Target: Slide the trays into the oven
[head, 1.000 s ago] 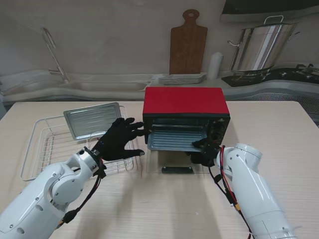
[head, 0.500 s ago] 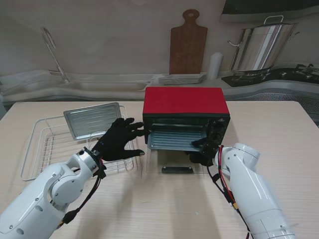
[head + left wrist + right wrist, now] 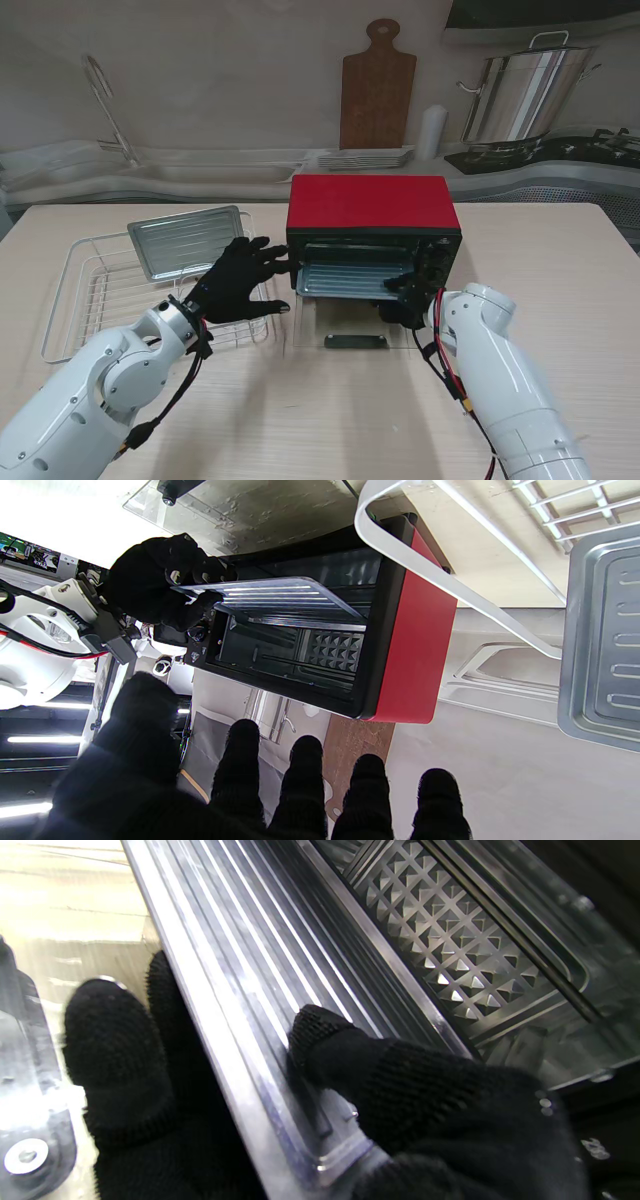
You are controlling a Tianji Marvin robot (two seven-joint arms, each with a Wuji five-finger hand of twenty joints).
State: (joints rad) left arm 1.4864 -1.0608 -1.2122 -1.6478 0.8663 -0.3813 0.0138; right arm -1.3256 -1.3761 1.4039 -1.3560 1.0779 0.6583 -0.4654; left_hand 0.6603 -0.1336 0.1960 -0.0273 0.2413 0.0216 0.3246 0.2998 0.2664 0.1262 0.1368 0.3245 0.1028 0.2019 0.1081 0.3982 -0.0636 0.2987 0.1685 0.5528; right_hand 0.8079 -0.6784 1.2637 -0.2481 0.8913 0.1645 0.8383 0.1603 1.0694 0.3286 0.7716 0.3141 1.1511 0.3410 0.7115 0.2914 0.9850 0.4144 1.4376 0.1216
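Nearest the surface's front edge, the oven's glass door [image 3: 343,325] lies folded flat. The right hand [image 3: 408,300] pinches the near right corner of the tray [image 3: 350,281], thumb on its ribbed floor and fingers [image 3: 112,1040] under the rim. The tray sits partly inside the red oven [image 3: 372,218]. It looks like thin, stiff, light, slick sheet metal, so the rolled rim is judged the safest hold. The left hand [image 3: 238,280] hovers with fingers spread, holding nothing, by the oven's left front corner. A second tray [image 3: 186,240] rests on the wire rack [image 3: 75,300] toward the surface's left edge.
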